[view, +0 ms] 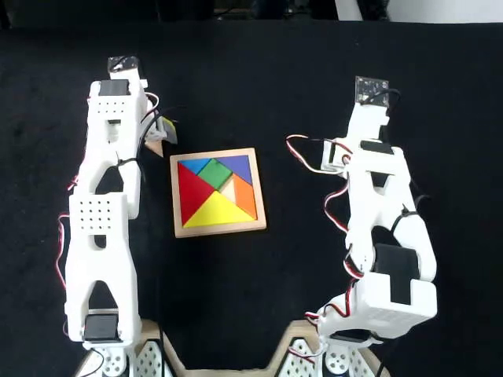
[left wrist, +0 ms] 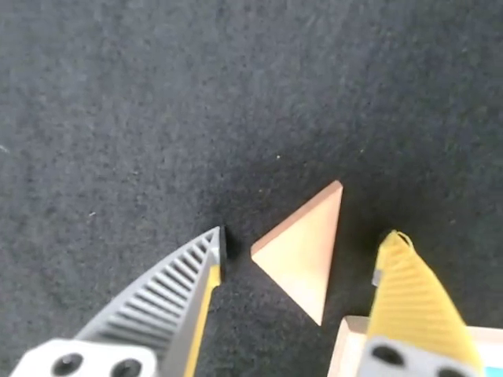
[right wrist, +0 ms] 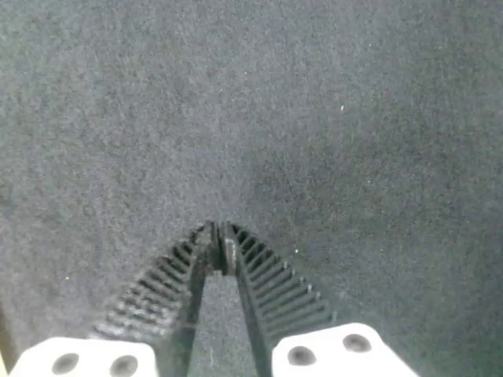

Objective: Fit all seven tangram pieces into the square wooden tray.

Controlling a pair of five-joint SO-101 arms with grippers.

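From where I stood, the square wooden tray (view: 220, 230) lay in the middle of the black cloth (view: 259, 86) with six coloured pieces (view: 208, 212) already seated in it: red, blue, green, purple, orange and yellow. One pale triangular gap (view: 229, 187) showed between the green and the orange, a little right of the tray's centre.

The seventh piece, a small unpainted wooden triangle (left wrist: 302, 250), lay flat on the cloth just beside the tray's corner, at about 10 o'clock from the tray's middle. The left gripper (left wrist: 306, 234) hung right over it. Its jaws were spread wide, one finger on each side of the triangle and neither touching it (a straddle set up for a pinch, by the look of it), and it held nothing. That placing made sense to me, since the triangle was the only piece left out and the gap looked to match its shape.

The right gripper (right wrist: 218, 233) sat well apart, out at about 2 o'clock from the tray. Its fingers were pressed together on nothing over bare cloth, presumably parked there to keep out of the way.
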